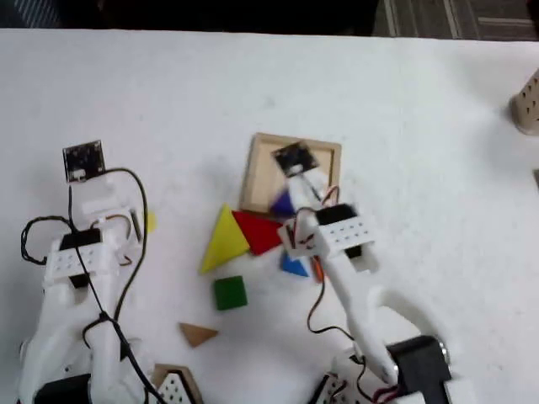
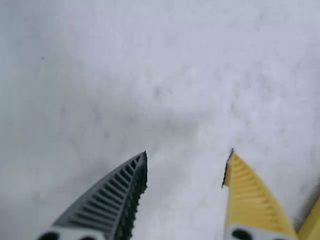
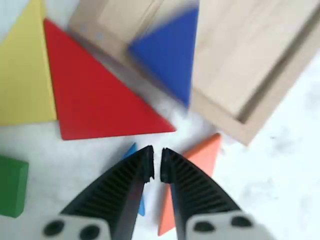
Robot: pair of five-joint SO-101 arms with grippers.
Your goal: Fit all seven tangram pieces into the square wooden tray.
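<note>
Two ribbed grippers: right gripper point(image 3: 156, 164) pressed together near flat orange parallelogram point(image 3: 201, 159); left gripper point(image 2: 188, 151) spread above white table point(image 2: 150, 75). Blue triangle point(image 3: 170, 50) straddling wooden tray point(image 3: 260, 107) rim (red triangle point(image 3: 95, 95) beside).

Blurred: blue triangle point(image 3: 169, 55). Partly hidden: orange parallelogram point(image 3: 201, 156).

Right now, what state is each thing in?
Left gripper: open, empty.
Right gripper: shut, empty.
Tray: bare except one piece.
Dark blue triangle: overlapping tray's rim, not seated.
Red triangle: flat on table, outside tray.
Yellow triangle: flat on table, outside tray.
Green square: on table, outside tray.
</note>
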